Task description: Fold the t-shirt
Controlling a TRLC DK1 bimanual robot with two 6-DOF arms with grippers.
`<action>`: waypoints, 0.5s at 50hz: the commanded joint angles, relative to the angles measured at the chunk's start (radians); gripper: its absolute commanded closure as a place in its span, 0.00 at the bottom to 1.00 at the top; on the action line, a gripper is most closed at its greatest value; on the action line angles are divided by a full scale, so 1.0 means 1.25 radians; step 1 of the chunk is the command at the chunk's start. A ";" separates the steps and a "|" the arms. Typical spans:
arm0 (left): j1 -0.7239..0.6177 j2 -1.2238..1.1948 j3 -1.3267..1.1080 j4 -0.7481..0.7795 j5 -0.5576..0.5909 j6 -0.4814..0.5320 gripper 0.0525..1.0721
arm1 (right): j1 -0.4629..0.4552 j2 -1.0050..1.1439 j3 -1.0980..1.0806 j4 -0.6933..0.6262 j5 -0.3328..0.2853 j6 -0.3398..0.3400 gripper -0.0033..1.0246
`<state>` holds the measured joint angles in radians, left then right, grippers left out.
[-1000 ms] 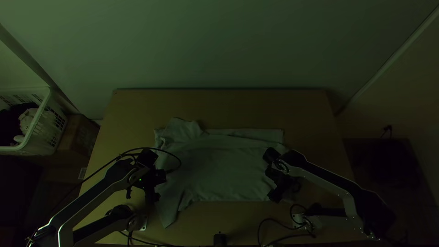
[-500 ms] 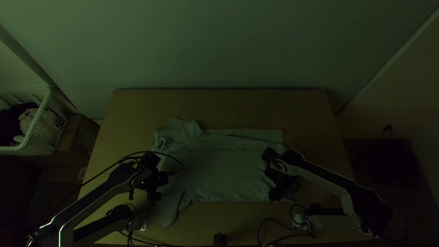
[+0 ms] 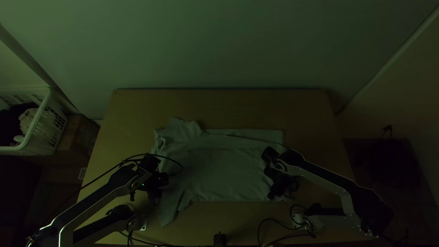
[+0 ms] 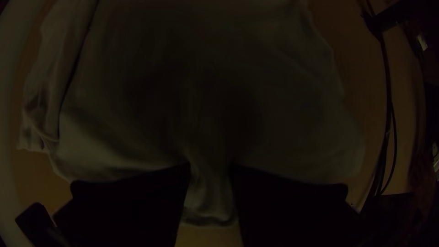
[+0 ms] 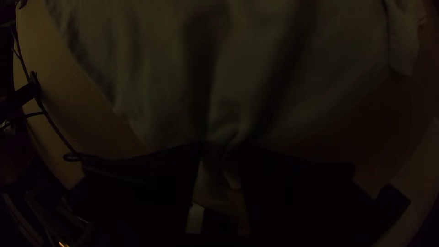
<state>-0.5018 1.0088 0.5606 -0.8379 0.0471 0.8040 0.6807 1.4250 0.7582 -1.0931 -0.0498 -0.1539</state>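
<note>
The pale t-shirt (image 3: pixel 224 169) lies across the middle of the counter (image 3: pixel 228 105), its body mostly spread out with soft creases. A narrow strip of doubled cloth runs along its far side. At the far left corner the cloth bunches up in rumpled layers, too dim to sort one from another, and at the near left a tapering flap (image 3: pixel 169 211) reaches toward the counter's near edge.

The left gripper (image 3: pixel 156 194) is over the shirt's left part, and its dark wrist covers some of the cloth there; its fingertips are lost in shadow from above. In the left wrist view the left gripper (image 4: pixel 210 168) has a gathered ridge of shirt pinched between its fingers, the cloth's end sticking through past them.

The right gripper (image 3: pixel 277 188) is at the shirt's right side, its wrist hiding much of that edge. In the right wrist view the right gripper (image 5: pixel 222 145) grasps another bunched bit, with creases running together into the grip; the dark fingers blend into the gloom.

A white basket (image 3: pixel 45 110) of clothes is cut off at the top view's left edge. A dark cylindrical object (image 3: pixel 220 239) at the near edge is partly out of frame.
</note>
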 commanded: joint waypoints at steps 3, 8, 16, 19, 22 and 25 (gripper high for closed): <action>0.011 0.002 -0.031 0.004 -0.002 0.004 0.90 | 0.011 -0.013 -0.013 0.031 -0.006 0.004 0.94; 0.032 0.003 -0.025 0.004 -0.002 0.008 0.97 | 0.006 -0.024 -0.014 0.036 -0.006 0.000 0.97; 0.097 0.004 0.023 -0.039 0.009 0.029 0.97 | -0.021 -0.051 0.001 0.014 -0.006 -0.012 0.97; 0.122 0.007 0.056 -0.062 0.009 0.037 0.97 | -0.039 -0.067 0.008 0.014 -0.006 -0.017 0.97; 0.151 0.011 0.098 -0.089 0.030 0.048 0.97 | -0.064 -0.081 0.018 0.008 -0.006 -0.033 0.97; 0.178 0.026 0.141 -0.111 0.042 0.051 0.97 | -0.086 -0.088 0.033 -0.004 -0.008 -0.047 0.97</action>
<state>-0.3271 1.0153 0.6456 -0.9318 0.0814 0.8318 0.6132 1.3487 0.7631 -1.0676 -0.0547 -0.1761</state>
